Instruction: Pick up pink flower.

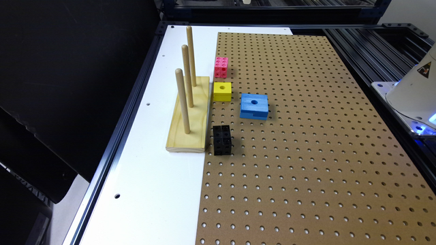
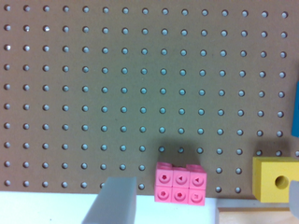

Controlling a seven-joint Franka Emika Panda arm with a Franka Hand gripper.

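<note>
On brown pegboard [image 1: 306,136], beside wooden peg stand [image 1: 189,115]: blue block [image 1: 254,106], black holed block [image 1: 222,139], yellow block [image 1: 222,91], then pink flower [image 1: 221,67], smallest, bright pink joined cubes, round hole per face, just beyond yellow. Seen at wrist: gripper [image 2: 205,205] fingers [image 2: 112,200] spread wide, pink flower [image 2: 180,183] between, untouched.
</note>
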